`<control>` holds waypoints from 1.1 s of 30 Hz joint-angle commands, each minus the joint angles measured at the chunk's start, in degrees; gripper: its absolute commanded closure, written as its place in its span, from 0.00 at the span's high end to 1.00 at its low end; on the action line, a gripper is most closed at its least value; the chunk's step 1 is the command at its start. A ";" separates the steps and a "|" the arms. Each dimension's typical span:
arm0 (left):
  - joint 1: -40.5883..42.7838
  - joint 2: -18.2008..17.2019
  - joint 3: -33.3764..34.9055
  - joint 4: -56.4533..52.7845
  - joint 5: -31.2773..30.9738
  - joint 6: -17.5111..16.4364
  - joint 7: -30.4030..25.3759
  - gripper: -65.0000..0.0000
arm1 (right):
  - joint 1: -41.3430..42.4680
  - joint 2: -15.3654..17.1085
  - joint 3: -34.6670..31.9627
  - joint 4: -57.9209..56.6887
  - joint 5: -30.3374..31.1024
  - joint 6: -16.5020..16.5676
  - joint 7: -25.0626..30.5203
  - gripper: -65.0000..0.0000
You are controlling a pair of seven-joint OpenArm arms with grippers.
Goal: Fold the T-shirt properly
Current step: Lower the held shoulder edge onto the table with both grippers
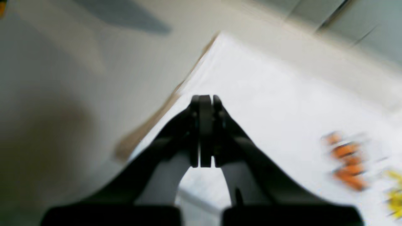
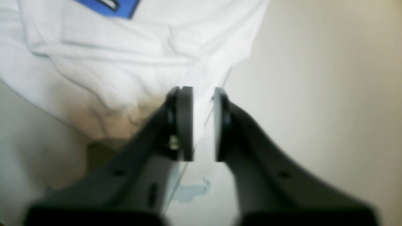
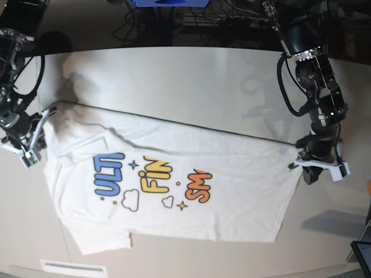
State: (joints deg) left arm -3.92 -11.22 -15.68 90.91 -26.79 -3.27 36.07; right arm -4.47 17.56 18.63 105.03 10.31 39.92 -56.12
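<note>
Right, left wrist view: left gripper (image 1: 205, 103) has its jaws pressed together at the edge of the T-shirt (image 1: 282, 103). White cloth sits under and beside the tips, but blur hides whether any is pinched. Orange and yellow print lies off toward the frame's right.

Right wrist view: right gripper (image 2: 198, 124) straddles the T-shirt (image 2: 125, 72) edge, a strip of white fabric between the pads. A small gap shows between them; it is still closing on the cloth.

Base view: one T-shirt (image 3: 174, 179), held up off the worktop (image 3: 191, 81) by its far edge, print up, long axis running across the frame. Two arms, one at each end: right gripper (image 3: 29, 142) at the frame-left end, left gripper (image 3: 316, 165) at the frame-right end. Both sit on the far edge, which is pulled into a straight line between them. The garment body lies toward the near side from both, so the next move probably carries that far edge over toward the near one. Neither arm is nearer; it needs both in sync.
</note>
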 commanded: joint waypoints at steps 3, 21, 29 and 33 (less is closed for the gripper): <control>-1.40 -1.04 0.25 -1.99 6.96 0.23 -2.98 0.00 | -0.23 -3.19 0.14 0.77 -5.07 0.08 1.30 0.04; -8.34 -2.10 11.33 -21.42 22.08 -2.93 -2.98 0.00 | -0.06 -11.36 -11.20 -12.86 -22.83 0.08 7.90 0.03; -1.04 -2.10 11.42 -16.85 22.35 -2.93 -0.43 0.00 | -1.64 -11.36 -8.30 -14.18 -25.82 0.08 8.51 0.03; 3.44 -1.83 11.42 -10.87 22.35 -2.93 2.21 0.00 | -2.52 -10.92 -5.67 -14.18 -25.82 0.08 8.07 0.03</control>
State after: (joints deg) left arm -0.82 -12.82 -4.19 79.90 -4.51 -6.00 35.31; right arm -5.56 5.96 12.47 91.98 -11.90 39.18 -41.41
